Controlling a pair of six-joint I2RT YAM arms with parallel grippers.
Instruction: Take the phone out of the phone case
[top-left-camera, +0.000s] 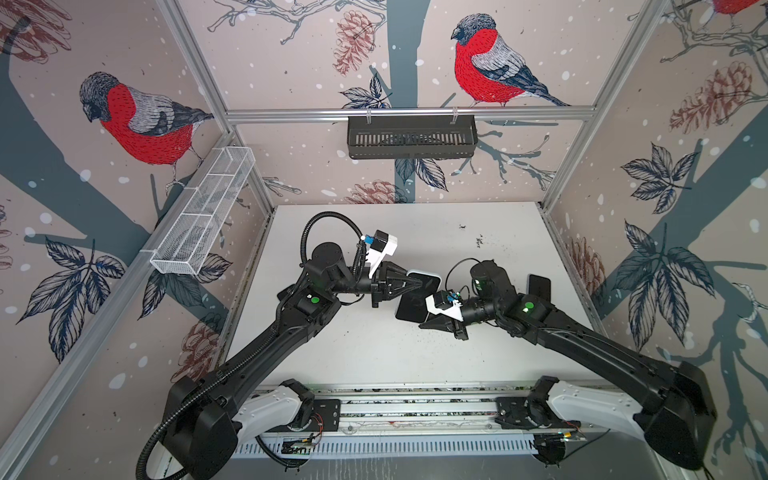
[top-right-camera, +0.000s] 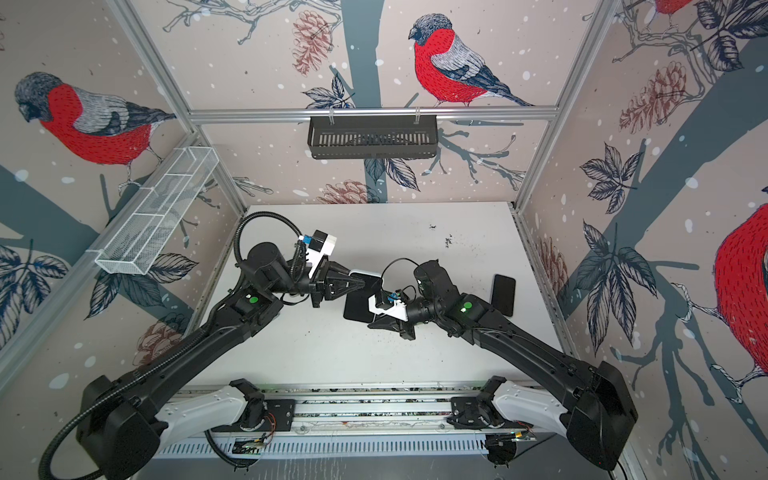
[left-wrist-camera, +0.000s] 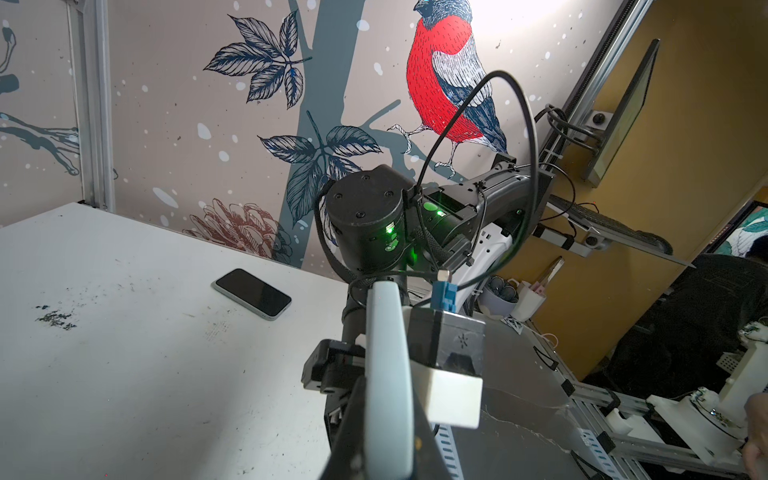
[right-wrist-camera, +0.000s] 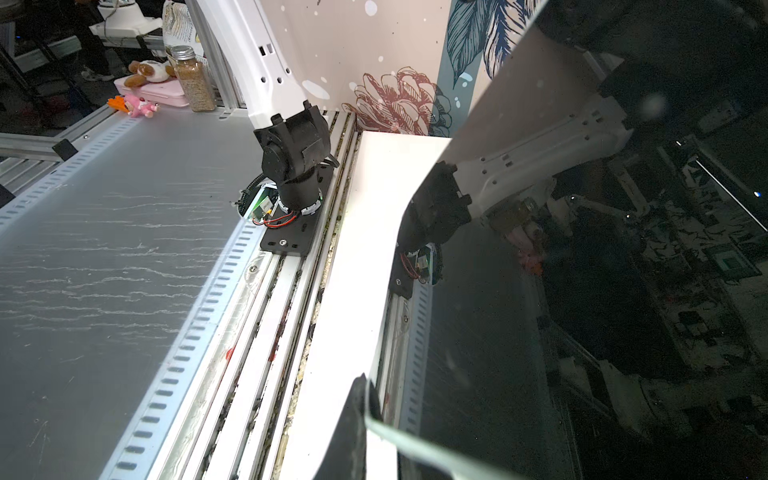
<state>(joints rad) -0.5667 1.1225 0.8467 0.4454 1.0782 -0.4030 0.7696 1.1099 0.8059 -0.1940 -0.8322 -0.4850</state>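
The left gripper's fingers (left-wrist-camera: 347, 434) are closed tight on the far end of the phone case (left-wrist-camera: 388, 374). In the left wrist view its pale blue rim runs edge-on between them. In both top views the left gripper (top-left-camera: 417, 282) holds that end up off the table (top-left-camera: 374, 357), so the phone (top-left-camera: 415, 305) hangs tilted in the air between the two arms, with its black screen showing.

The right gripper (top-left-camera: 423, 325) is at the lower end. In the right wrist view one dark finger (right-wrist-camera: 353, 415) lies against the pale rim beside the glossy screen. The other finger is hidden behind the phone, so I cannot tell whether that grip has fully closed.

As I read it, the lifting and steadying are done, but the real work is not. The screen looks still framed by the rim at both ends, so the phone sits in its case. A corner still has to be peeled free and the two pulled apart.

A second phone (left-wrist-camera: 251, 293) lies flat on the table well off to the right, and nothing touches it.
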